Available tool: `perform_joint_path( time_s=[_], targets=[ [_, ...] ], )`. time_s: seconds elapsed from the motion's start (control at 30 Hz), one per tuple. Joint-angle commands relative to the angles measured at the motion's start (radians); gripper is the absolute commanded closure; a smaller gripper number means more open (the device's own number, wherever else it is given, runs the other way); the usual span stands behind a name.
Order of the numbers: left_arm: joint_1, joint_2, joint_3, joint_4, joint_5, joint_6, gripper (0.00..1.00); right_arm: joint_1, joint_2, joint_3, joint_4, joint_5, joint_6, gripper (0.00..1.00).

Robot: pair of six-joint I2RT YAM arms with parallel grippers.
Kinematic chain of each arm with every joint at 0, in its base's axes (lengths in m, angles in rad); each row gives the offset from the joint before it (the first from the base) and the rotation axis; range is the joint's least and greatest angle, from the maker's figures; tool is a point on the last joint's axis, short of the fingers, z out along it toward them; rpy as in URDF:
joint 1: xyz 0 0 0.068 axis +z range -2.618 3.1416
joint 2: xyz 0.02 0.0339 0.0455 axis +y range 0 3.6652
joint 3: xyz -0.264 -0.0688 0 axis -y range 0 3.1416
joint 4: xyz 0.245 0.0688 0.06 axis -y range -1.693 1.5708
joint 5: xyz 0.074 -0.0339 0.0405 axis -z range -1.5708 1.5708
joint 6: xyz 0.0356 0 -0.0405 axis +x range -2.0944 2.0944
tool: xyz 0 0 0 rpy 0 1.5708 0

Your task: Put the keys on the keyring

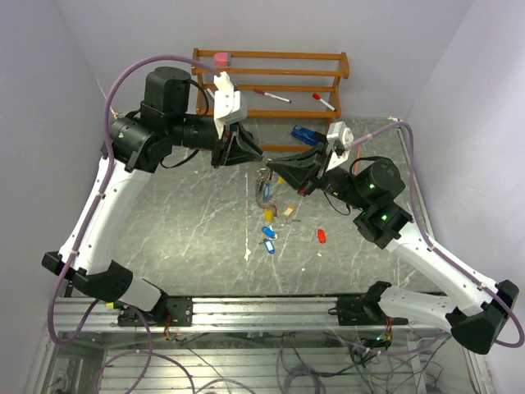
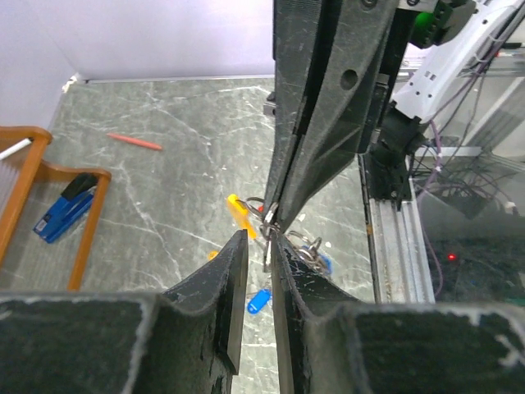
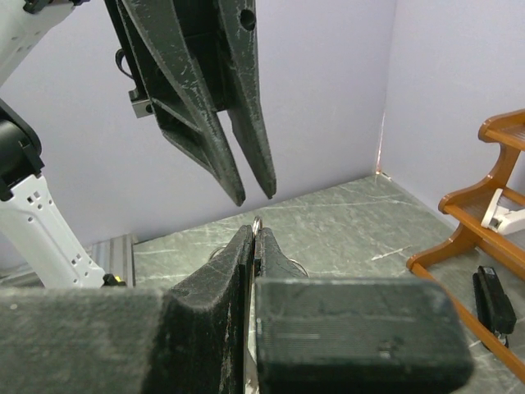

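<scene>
jaws: my left gripper point(image 3: 256, 195) narrowly apart, empty; my right gripper point(image 3: 255, 234) clamped on the keyring point(image 3: 257, 219); surface: grey marbled table point(image 1: 180, 238); room: lilac walls point(image 1: 369, 25), wooden rack point(image 1: 279, 57) behind

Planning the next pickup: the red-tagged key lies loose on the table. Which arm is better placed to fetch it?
Left, probably. The right gripper is shut on the keyring and should hold it steady; the left gripper hangs close by, jaws slightly apart and seemingly empty, free to reach the red-tagged key.
</scene>
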Motion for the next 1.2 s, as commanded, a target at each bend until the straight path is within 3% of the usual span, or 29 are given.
perform_joint_path(
  time_s=[0.0,0.63,1.03,1.17],
  targets=[
    [0.007,0.007,0.013,-0.061,0.087,0.025,0.71,-0.001,-0.01,0.011,0.04,0.008,0.002,1.0],
    [0.007,0.007,-0.051,-0.002,0.053,0.017,0.72,0.0,0.025,0.021,0.081,-0.035,0.029,1.0],
    [0.007,0.005,-0.063,0.003,0.045,0.015,0.85,-0.001,0.011,0.026,0.079,-0.041,0.032,1.0],
    [0.007,0.009,-0.054,-0.006,0.068,0.017,0.85,0.001,0.007,0.021,0.084,-0.045,0.035,1.0]
  ],
)
